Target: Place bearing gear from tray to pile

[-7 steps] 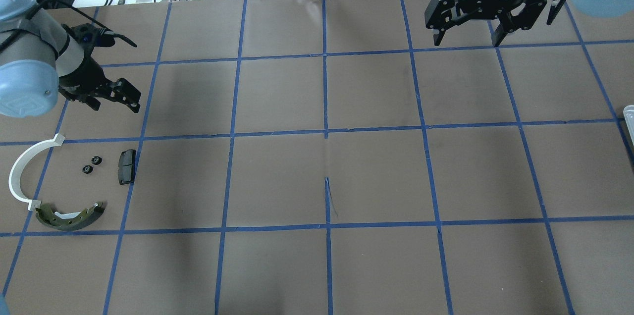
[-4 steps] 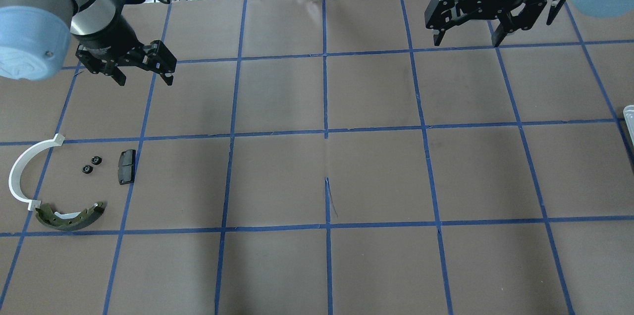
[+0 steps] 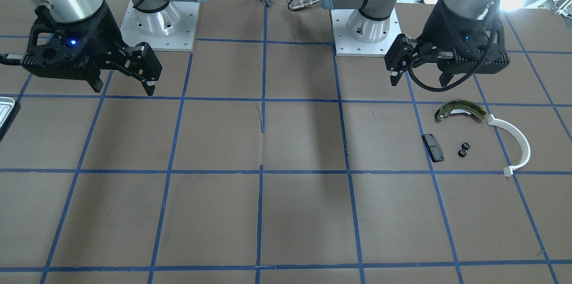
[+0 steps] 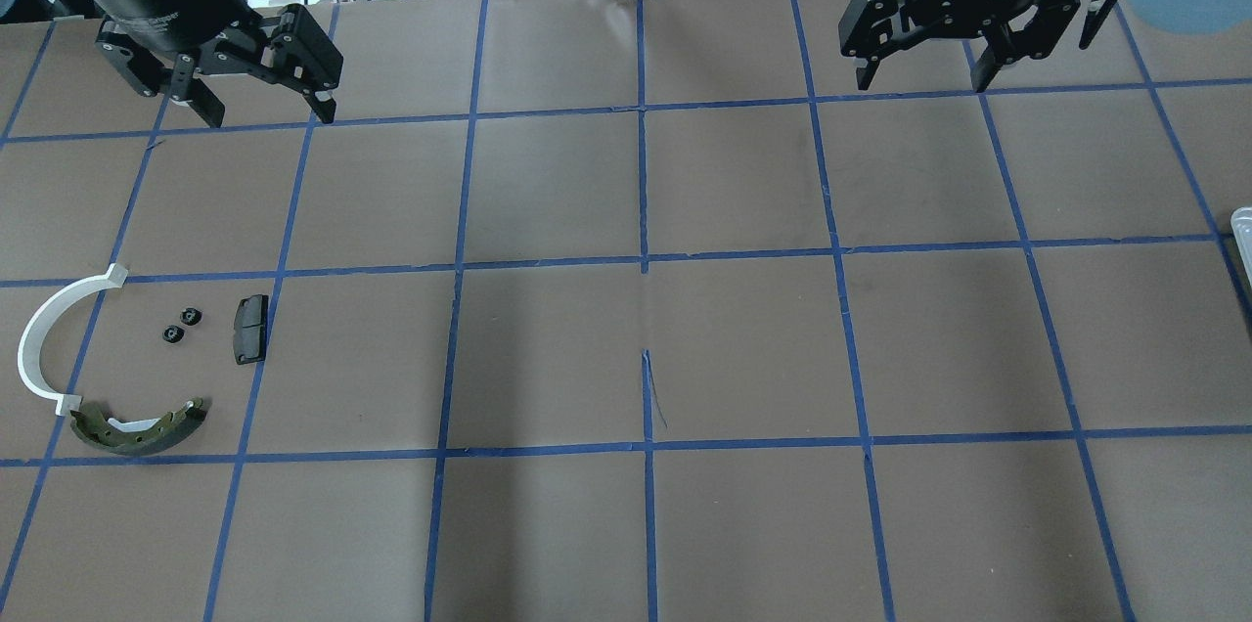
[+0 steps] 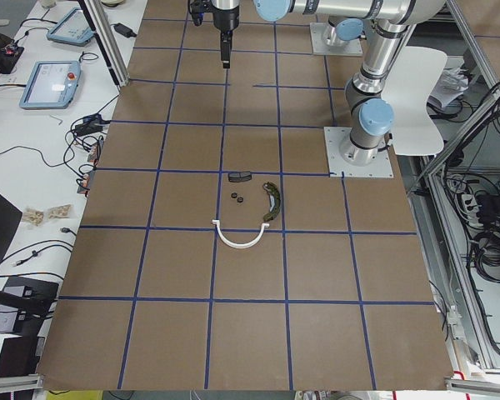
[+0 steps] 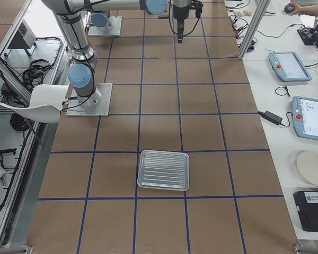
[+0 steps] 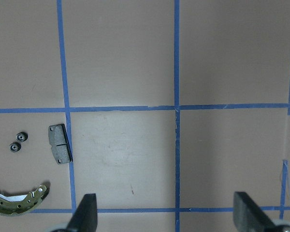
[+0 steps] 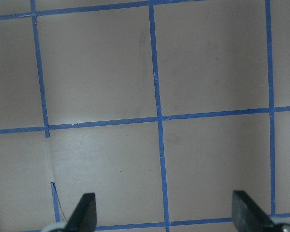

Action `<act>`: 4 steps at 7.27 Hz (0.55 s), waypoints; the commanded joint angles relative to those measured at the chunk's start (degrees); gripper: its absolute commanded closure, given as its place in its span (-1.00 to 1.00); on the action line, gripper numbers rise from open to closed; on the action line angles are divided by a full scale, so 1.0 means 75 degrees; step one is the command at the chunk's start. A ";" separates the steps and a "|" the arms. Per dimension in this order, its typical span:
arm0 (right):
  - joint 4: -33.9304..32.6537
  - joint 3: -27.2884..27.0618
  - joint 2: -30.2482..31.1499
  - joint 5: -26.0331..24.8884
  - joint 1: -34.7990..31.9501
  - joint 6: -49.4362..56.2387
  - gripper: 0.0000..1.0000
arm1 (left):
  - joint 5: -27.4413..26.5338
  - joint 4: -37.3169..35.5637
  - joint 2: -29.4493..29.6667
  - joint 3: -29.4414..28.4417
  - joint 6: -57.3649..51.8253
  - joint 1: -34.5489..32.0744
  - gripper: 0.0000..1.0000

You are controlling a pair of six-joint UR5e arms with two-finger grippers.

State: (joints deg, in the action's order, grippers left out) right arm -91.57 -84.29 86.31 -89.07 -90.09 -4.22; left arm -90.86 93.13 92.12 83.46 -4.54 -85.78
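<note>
Left claw [image 3: 420, 82]: hangs spread, pinching nothing, high over the bench [image 3: 304, 212] and apart from the pile [image 3: 462, 153] in the front-facing view. Right claw [image 3: 123, 89]: likewise spread and bare, with a corner of the tray [image 3: 4, 110] at the view's edge beside it. In that pile: two small black bearing gears [image 3: 466, 145] side by side, between black pad [image 3: 433, 148] and white arc [image 3: 520, 141], brake shoe [image 3: 460, 109] close by. From overhead: same layout, both claws gaping toward the far side of the bench, well apart from the gears. From the right end: shows the tray whole, ridged floor bare, nothing left to fetch. From the left end: shows the pile lying loose, no part stacked on another. Through the left wrist camera: looks straight down past parted fingers [image 7: 84, 215], gears near the left border. Through the right wrist camera: only taped squares between parted fingers. Seems finished, as far as placing goes; leaves only the withdrawal. Keep height, keep fingers apart, travel clear of the pile, for fear of rolling such small round gears with a nudge. Against a second ago: left claw then close beside the pile, now raised and swung away; right claw, gears and other parts unmoved.
</note>
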 commanded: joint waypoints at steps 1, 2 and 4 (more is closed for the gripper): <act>0.0010 0.0000 0.0000 -0.0007 0.0000 0.0000 -1.00 | 0.0044 -0.0183 -0.0024 0.0086 0.0089 -0.0093 -1.00; -0.0001 0.0000 0.0000 0.0005 0.0000 0.0000 -1.00 | 0.0021 -0.0183 0.0011 0.0041 0.0276 -0.0280 -1.00; -0.0013 0.0000 -0.0011 -0.0007 0.0000 0.0000 -1.00 | 0.0021 -0.0183 0.0093 -0.0042 0.0627 -0.0504 -1.00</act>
State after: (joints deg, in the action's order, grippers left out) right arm -91.63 -84.29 86.29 -89.10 -90.09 -4.22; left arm -90.65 91.78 92.48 83.52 -1.69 -88.61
